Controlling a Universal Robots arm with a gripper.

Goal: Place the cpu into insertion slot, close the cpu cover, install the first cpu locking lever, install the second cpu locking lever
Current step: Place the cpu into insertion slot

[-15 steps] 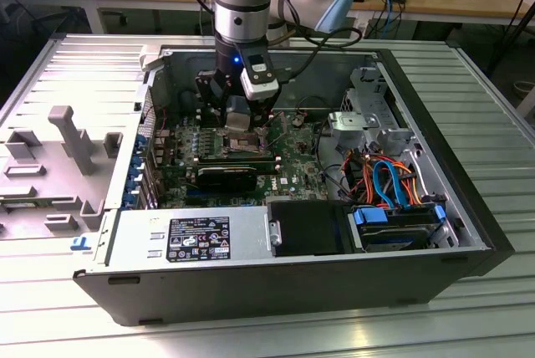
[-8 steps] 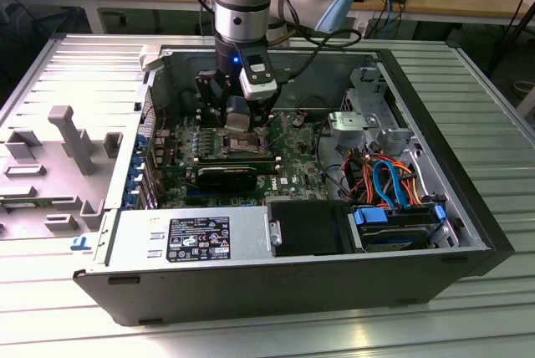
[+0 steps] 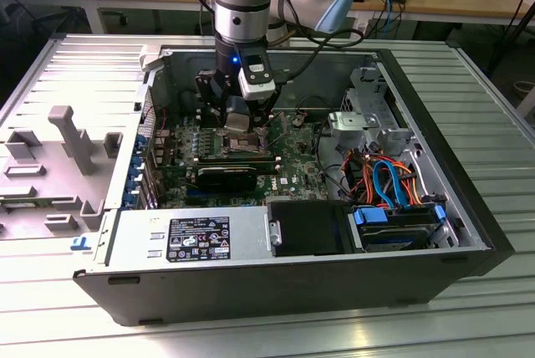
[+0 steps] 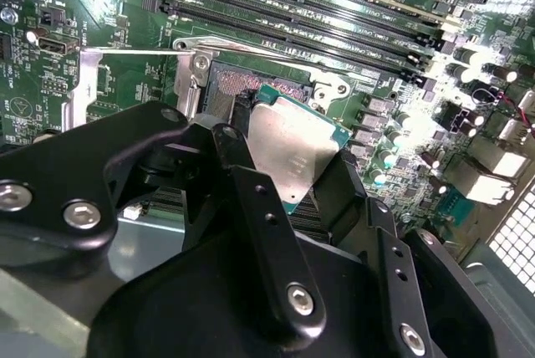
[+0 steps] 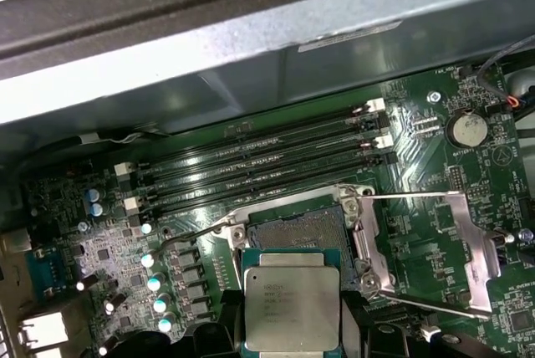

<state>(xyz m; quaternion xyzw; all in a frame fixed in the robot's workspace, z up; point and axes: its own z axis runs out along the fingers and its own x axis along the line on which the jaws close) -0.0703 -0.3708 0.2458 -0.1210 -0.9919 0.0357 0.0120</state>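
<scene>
My gripper (image 3: 238, 115) reaches down into the open computer case over the green board. In both wrist views its black fingers (image 4: 242, 178) are shut on the edges of the cpu (image 5: 291, 308), a flat silver-topped square chip (image 4: 288, 145). The chip hangs tilted just above and partly beside the insertion slot (image 5: 305, 228), whose dark pin field (image 4: 227, 82) lies bare. The cpu cover (image 5: 481, 258) is swung open and stands tilted up beside the slot (image 4: 79, 90). Thin wire locking levers (image 5: 418, 195) stand released along the cover and at the slot's other side (image 5: 171, 245).
Long black memory slots (image 5: 267, 166) run just beyond the slot, with the grey case wall (image 5: 251, 57) behind them. Capacitors (image 5: 155, 283) stand close on one side. A power supply (image 3: 196, 237), drive cage with coloured cables (image 3: 384, 182) and a grey plastic part (image 3: 58, 157) surround the board.
</scene>
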